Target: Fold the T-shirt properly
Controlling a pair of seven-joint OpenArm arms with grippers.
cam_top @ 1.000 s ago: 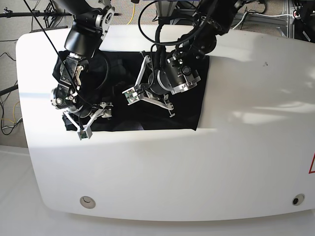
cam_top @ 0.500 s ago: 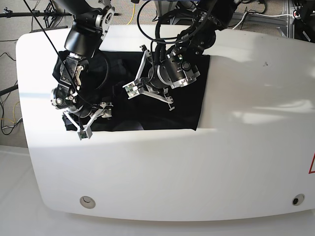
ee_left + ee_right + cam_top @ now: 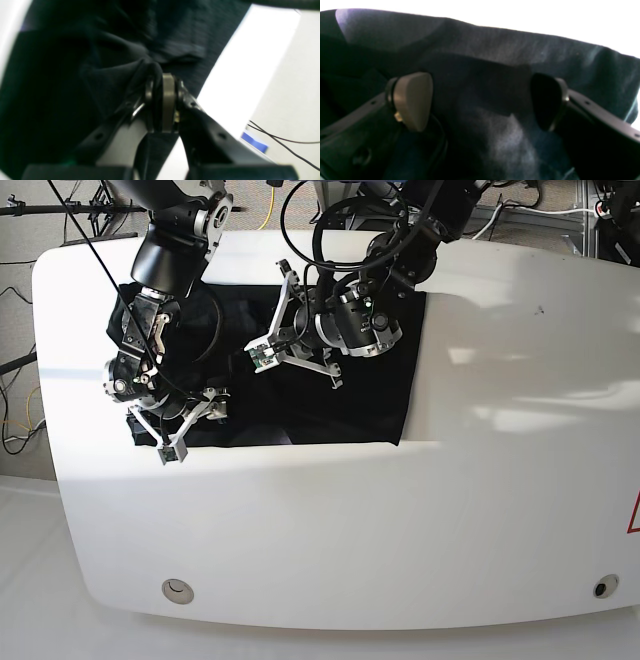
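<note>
The black T-shirt (image 3: 385,395) lies spread on the white table (image 3: 350,520), bunched and wrinkled at its left side. My left gripper (image 3: 257,360) hangs over the shirt's middle, shut on a raised fold of it. In the left wrist view the left gripper (image 3: 160,85) has its pads pressed together with T-shirt cloth (image 3: 112,72) pulled up between them. My right gripper (image 3: 178,420) sits at the shirt's front left corner. In the right wrist view the right gripper (image 3: 480,100) is open, its tan pad (image 3: 413,100) apart from the other, dark T-shirt fabric (image 3: 495,140) below them.
Black cables (image 3: 300,220) loop behind the arms at the table's back edge. The table's front holds a round mark (image 3: 178,588) and a small dark spot (image 3: 601,588). Off the table edge lie a blue object (image 3: 255,142) and a floor cable (image 3: 282,145).
My left gripper has moved slightly left and toward the table's back, carrying the pinched fold with it. The right arm has stayed put.
</note>
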